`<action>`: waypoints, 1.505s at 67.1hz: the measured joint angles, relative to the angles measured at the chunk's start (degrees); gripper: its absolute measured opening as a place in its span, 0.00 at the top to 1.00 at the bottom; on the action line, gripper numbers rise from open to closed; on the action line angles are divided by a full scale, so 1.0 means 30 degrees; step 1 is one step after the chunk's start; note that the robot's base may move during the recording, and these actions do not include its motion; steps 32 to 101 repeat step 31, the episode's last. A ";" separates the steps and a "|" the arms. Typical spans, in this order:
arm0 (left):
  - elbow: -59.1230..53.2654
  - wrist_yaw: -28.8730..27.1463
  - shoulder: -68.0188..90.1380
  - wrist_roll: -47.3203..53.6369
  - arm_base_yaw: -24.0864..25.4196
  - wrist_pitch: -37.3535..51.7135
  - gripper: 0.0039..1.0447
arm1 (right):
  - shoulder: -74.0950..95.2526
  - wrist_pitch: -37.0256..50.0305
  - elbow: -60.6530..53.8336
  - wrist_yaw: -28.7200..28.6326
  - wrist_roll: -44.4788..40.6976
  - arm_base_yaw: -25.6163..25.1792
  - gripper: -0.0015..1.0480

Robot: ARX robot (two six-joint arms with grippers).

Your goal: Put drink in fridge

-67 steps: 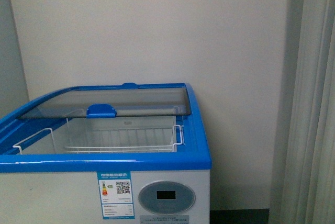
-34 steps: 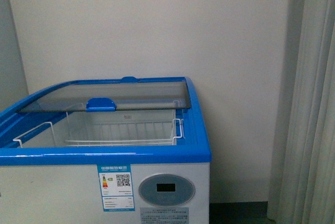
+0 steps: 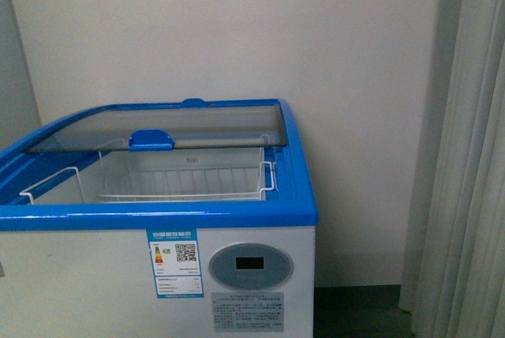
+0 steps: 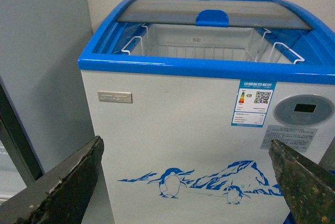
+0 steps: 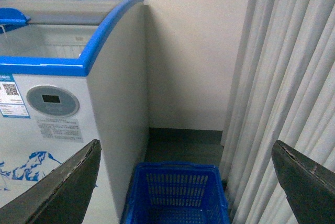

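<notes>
The fridge [image 3: 260, 215] is a white chest freezer with a blue rim, standing against the wall. Its curved glass top [image 3: 197, 129] is slid back, so the front half is uncovered and a white wire basket [image 3: 181, 184] shows inside. The left wrist view shows the fridge [image 4: 157, 130] front with its penguin graphic, and my left gripper [image 4: 188, 182] is open in front of it with nothing between its fingers. In the right wrist view my right gripper [image 5: 186, 185] is open and empty, hanging over the floor beside the fridge [image 5: 112, 77]. The drink is out of view.
A blue plastic shopping basket [image 5: 178, 192] sits on the floor to the right of the fridge. Pale curtains [image 3: 465, 164] hang at the right. A grey cabinet side [image 4: 36, 67] stands to the left of the fridge.
The fridge has moved slightly higher in the front view and more of its front panel and the floor shows, so the camera has shifted. Neither arm appears there.
</notes>
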 joint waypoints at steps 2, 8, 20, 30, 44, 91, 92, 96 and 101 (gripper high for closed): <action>0.0000 0.0000 0.0000 -0.0007 0.0000 0.0000 0.08 | 0.0000 0.0000 0.0000 0.0000 0.0000 0.0000 0.07; 0.0000 0.0000 0.0000 0.0000 0.0000 0.0000 0.08 | 0.0000 0.0000 0.0000 0.0000 0.0000 0.0000 0.07; 0.0000 0.0000 0.0000 -0.0007 0.0000 0.0000 0.08 | 0.0000 0.0000 0.0000 0.0000 0.0000 0.0000 0.07; 0.0000 0.0000 0.0000 -0.0007 0.0000 0.0000 0.08 | 0.0000 0.0000 0.0000 0.0000 0.0000 0.0000 0.07; 0.0000 0.0000 0.0000 0.0000 0.0000 0.0000 0.08 | 0.0000 0.0000 0.0000 0.0000 0.0000 0.0000 0.07; 0.0000 0.0000 0.0000 0.0000 0.0000 0.0000 0.08 | 0.0000 0.0000 0.0000 0.0000 0.0000 0.0000 0.07; 0.0000 0.0000 0.0000 0.0000 0.0000 0.0000 0.08 | 0.0000 0.0000 0.0000 0.0000 0.0000 0.0000 0.07; 0.0000 0.0000 0.0000 0.0000 0.0000 0.0000 0.08 | 0.0000 0.0000 0.0000 0.0000 0.0000 0.0000 0.07; 0.0000 0.0000 0.0000 0.0000 0.0000 0.0000 0.08 | 0.0000 0.0000 0.0000 0.0000 0.0000 0.0000 0.07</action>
